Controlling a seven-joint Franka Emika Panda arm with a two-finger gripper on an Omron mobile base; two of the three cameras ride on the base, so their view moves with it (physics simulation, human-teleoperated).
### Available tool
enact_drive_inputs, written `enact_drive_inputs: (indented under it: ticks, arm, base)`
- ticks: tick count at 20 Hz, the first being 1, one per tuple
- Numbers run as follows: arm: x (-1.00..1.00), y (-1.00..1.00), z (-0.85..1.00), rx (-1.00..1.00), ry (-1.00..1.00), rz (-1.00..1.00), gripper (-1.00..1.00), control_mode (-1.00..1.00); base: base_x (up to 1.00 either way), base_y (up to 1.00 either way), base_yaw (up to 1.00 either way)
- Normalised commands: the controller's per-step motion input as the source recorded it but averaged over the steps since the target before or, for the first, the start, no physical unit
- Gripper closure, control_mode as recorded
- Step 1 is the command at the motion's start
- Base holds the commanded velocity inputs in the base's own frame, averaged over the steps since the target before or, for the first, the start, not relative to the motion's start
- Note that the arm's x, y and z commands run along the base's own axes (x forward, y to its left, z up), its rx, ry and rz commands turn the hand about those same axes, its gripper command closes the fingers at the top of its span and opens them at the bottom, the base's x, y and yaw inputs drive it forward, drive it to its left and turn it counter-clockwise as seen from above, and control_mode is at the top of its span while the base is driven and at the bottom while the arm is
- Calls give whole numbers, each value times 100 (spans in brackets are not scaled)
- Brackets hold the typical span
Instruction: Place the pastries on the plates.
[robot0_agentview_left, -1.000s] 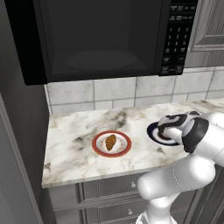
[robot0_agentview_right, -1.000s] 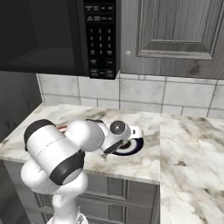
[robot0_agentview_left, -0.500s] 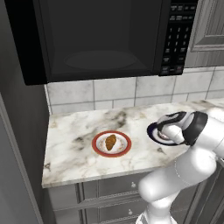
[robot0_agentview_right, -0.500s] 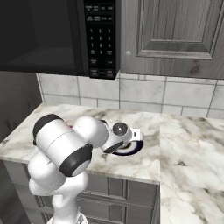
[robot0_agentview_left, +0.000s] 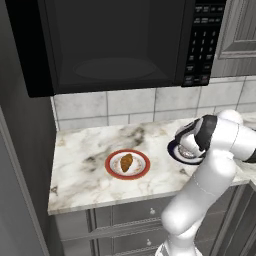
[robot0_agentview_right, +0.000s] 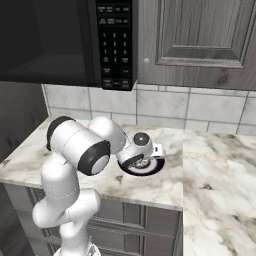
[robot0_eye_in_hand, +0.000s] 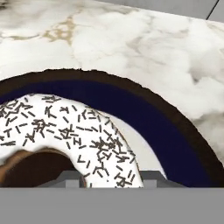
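A golden-brown croissant-like pastry (robot0_agentview_left: 126, 162) lies on the white plate with the red-orange rim (robot0_agentview_left: 111, 167) at the middle of the counter. To its right my gripper (robot0_agentview_left: 187, 150) (robot0_agentview_right: 142, 160) hangs low over the navy-rimmed plate (robot0_agentview_left: 172, 150) (robot0_agentview_right: 156, 168). In the hand view the ring donut with white icing and dark sprinkles (robot0_eye_in_hand: 65, 127) sits over that plate's white centre, just inside the navy rim (robot0_eye_in_hand: 153, 118). My gripper (robot0_eye_in_hand: 109, 179) is shut on the donut, one fingertip (robot0_eye_in_hand: 70, 177) inside its hole and the other outside its ring. I cannot tell whether the donut touches the plate.
A black microwave (robot0_agentview_left: 110, 45) hangs above the marble counter (robot0_agentview_left: 85, 150), with grey tiles behind it. A dark wall closes off the counter's left end. Grey cabinet doors (robot0_agentview_right: 200, 35) hang to the right. The counter's front edge (robot0_agentview_right: 150, 200) runs just below the navy plate.
My arm's upper links have swung slightly while the hand stays low over the navy-rimmed plate with the donut. The croissant and its plate have not moved.
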Motion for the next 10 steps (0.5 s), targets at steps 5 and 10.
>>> enact_drive_inputs:
  ticks: [5, 10]
  arm:
    - [42, 0, -38, 0, 1, 0, -100, -100]
    - [-8, -13, -43, 0, 10, 0, -100, -100]
  base:
    - [0, 0, 0]
    - [0, 0, 0]
